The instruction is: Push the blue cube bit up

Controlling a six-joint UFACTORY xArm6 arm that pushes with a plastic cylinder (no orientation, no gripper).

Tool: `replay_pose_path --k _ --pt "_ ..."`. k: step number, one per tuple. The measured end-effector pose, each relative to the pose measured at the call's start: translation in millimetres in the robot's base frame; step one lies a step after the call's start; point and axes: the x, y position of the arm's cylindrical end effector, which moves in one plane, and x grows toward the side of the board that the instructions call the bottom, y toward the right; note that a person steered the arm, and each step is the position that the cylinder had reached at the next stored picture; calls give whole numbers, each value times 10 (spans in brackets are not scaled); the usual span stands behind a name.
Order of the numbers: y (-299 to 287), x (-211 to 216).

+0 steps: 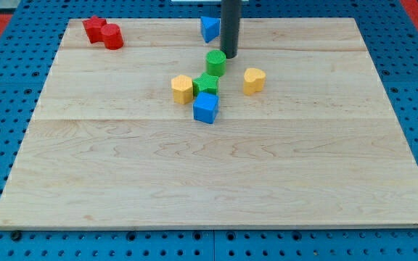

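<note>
Camera view, inspected: your tip [228, 55] stood near the upper centre of the frame, just above the green cylinder [215, 63] and close to touching it. The rod carried no fingers, so no spread or pinched state applied.

The blue cube [205, 107], the task's thing, sat at the bottom of the central cluster, just below the green star-shaped block [205, 84] and touching or nearly touching it. Your tip was on the wrong side of it for an upward push.

In my judgement you needed to bring the tip round the cluster, wide of the yellow block [182, 88] to the left or the yellow heart-shaped block [253, 80] to the right, and set it under the cube's lower face, centred. A short, straight push was called for; the green star lay directly in the path and would likely be carried along.

The blocks looked like matt, hard-edged moulded pieces. The counter [194, 181] was pale planked wood with visible grain, smooth enough for sliding. A blue block [209, 28] and two red blocks [104, 32] lay along the upper edge, well apart from the work.
</note>
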Motion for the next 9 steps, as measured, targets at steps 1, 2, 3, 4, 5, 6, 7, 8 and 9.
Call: replay_pose_path --k 1,2,3,4,5,6,7,8,9 --pt "-317 71" --pt "-675 104" --pt "-916 224" --pt "-1088 364" --pt "-1298 564" --pt "-1485 839" --pt "-1624 1058" --pt "-1442 1525" --pt "-951 2002"
